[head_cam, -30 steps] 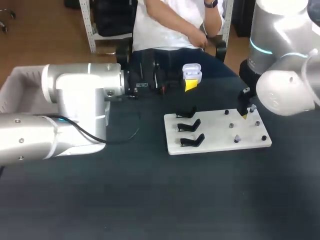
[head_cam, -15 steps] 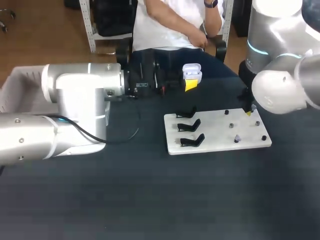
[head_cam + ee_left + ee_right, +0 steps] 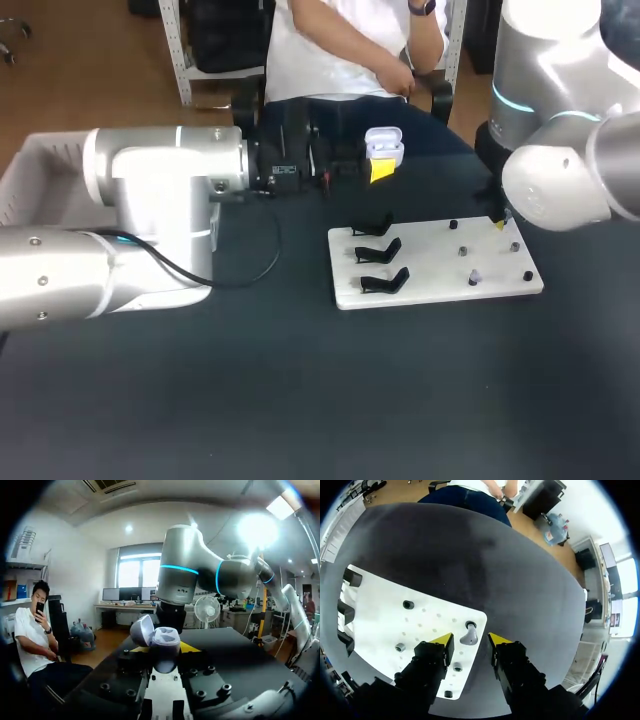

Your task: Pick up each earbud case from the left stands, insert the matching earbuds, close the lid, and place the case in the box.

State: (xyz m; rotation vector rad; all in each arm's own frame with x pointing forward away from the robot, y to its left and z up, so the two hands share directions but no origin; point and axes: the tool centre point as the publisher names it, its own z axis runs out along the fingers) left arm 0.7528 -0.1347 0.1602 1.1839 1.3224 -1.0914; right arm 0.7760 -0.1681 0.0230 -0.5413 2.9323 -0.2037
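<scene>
My left gripper [image 3: 381, 165] is shut on a white earbud case [image 3: 384, 143], held above the table's far middle with its lid open. In the left wrist view the case [image 3: 165, 639] sits upright between the gripper's fingers, lid [image 3: 142, 630] tipped back. My right gripper [image 3: 499, 224] hangs over the far right corner of the white board [image 3: 430, 290]. In the right wrist view a small grey-white earbud [image 3: 469, 638] stands on its peg between the yellow fingertips [image 3: 443, 640], with a narrow gap on each side, so the right gripper [image 3: 471, 642] is open.
Three bare black stands [image 3: 378, 252] line the board's left side. One other earbud sits on a peg on its right half. A white box [image 3: 40, 170] stands at the far left, partly hidden by my left arm. A black cable [image 3: 262, 262] lies on the dark table.
The right gripper's fingers have drawn in from wide apart to close on either side of the earbud, and the arm shifted slightly left. The left arm and case have not moved.
</scene>
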